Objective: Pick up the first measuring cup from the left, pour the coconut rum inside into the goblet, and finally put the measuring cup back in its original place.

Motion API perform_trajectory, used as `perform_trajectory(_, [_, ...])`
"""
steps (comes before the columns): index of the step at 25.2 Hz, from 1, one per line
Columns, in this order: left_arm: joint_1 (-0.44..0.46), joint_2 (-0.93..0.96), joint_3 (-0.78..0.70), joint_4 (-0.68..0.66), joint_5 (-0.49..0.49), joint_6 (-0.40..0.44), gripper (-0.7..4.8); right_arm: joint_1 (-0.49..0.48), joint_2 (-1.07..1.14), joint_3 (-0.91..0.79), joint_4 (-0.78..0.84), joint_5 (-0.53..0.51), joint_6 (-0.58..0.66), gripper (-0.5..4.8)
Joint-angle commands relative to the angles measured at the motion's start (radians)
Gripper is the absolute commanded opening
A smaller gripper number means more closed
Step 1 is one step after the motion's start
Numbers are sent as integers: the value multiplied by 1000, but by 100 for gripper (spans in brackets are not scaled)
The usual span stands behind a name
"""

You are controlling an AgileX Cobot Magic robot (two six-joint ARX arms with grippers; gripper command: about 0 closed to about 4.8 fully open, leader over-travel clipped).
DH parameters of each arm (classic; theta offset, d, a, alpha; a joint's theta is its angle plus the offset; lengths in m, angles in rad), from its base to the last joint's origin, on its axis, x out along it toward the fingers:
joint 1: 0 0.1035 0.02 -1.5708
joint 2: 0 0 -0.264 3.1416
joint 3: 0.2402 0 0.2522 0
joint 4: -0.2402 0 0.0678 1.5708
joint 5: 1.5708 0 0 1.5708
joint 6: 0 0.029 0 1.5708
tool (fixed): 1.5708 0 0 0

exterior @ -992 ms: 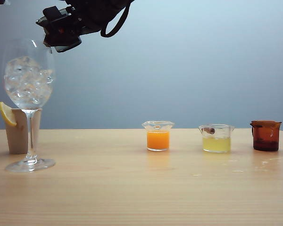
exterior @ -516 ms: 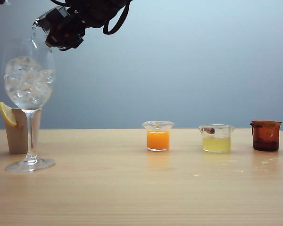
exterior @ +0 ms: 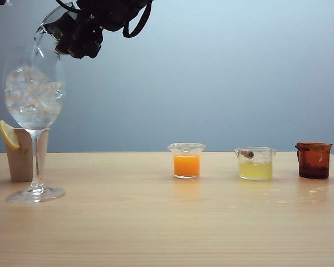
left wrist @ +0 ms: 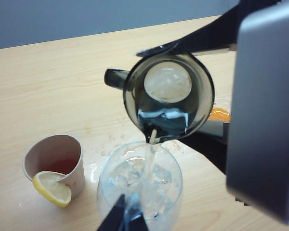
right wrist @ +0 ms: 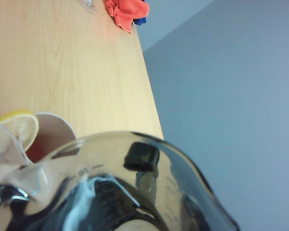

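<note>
The smoky grey-green measuring cup (exterior: 46, 29) is tilted high at the left, its spout over the goblet's rim. My right gripper (exterior: 75, 34) is shut on it from the right. A thin stream of clear coconut rum (left wrist: 150, 153) falls from the spout of the measuring cup (left wrist: 168, 96) into the goblet (left wrist: 139, 185). The tall goblet (exterior: 33, 94) stands full of ice at the table's left. The lower part of the right wrist view is filled by the measuring cup (right wrist: 111, 183), with a dark finger pad (right wrist: 141, 156) showing through the glass. My left gripper (left wrist: 129, 219) hangs above the goblet, fingertips together, holding nothing.
Behind the goblet is a beige cup with a lemon wedge (exterior: 23, 153). To the right stand a cup of orange liquid (exterior: 186, 161), one of pale yellow liquid (exterior: 255, 164) and an amber-brown cup (exterior: 313, 160). Wet drops (left wrist: 94, 171) lie by the goblet. A red cloth (right wrist: 125, 10) lies far off.
The right wrist has rolled and tipped the measuring cup further down to the left over the goblet's rim. Liquid now runs from the spout. The left arm has not moved.
</note>
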Motion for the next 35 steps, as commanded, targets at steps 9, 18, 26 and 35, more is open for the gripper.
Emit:
perform_trajectory(9, [-1, -2, 3, 13, 5, -3, -3, 5, -13, 6, 37, 3, -86, 156])
perform_trajectory(18, [-1, -2, 3, 13, 4, -3, -3, 6, -13, 6, 36, 2, -174, 156])
perform_trajectory(26, [-1, -2, 3, 13, 5, -3, -3, 10, -13, 6, 37, 2, -212, 156])
perform_trajectory(35, [-1, -2, 3, 13, 5, -3, -3, 11, -13, 6, 37, 2, -291, 156])
